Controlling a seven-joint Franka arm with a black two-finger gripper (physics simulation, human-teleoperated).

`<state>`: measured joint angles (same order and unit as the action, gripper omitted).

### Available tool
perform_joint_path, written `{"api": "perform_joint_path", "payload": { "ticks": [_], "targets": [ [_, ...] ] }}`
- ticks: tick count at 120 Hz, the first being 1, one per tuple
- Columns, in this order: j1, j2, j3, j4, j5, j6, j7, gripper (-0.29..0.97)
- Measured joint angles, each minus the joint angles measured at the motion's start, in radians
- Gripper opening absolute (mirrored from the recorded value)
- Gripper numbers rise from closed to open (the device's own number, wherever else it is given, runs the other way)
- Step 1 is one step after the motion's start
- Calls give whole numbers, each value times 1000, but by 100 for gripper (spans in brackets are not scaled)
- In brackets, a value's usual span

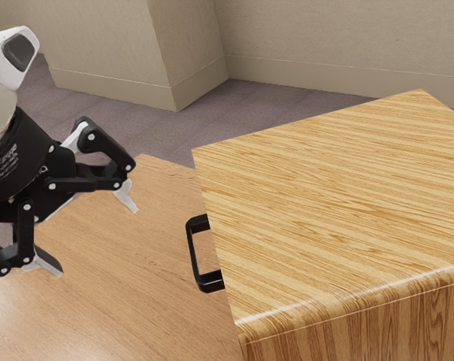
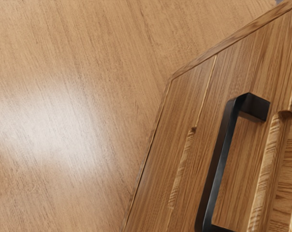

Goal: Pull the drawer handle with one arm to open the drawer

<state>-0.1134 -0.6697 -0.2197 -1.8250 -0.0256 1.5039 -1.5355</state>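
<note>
Hovering over the glossy light-wood bench (image 1: 114,301), your black two-finger claw (image 1: 86,232) stands spread wide at the exterior view's left, with nothing between its pale-tipped fingers (image 1: 126,198). The slim black U-shaped drawer handle (image 1: 201,254) juts from the front face of the striped oak-grain wooden cabinet (image 1: 325,226), apart from the claw and toward the exterior view's right of it. Your wrist camera looks onto that handle (image 2: 222,159), fixed to the grooved drawer front (image 2: 180,164), which looks flush with the cabinet's face.
</note>
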Motion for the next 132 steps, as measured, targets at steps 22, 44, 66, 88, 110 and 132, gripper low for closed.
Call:
{"api": "perform_joint_path", "payload": {
  "ticks": [22,44,66,88,110,132],
  "targets": [
    [-12,110,-9,105,10,-91,-1,68],
    [-57,46,-11,1,7,-114,-7,68],
    [-104,-57,-5,-148,5,-16,-11,68],
    [-121,-133,-4,-181,9,81,-14,68],
    [-138,-132,-4,-183,12,141,-16,68],
    [-129,-138,-3,-207,31,176,-17,68]
  ]
}}
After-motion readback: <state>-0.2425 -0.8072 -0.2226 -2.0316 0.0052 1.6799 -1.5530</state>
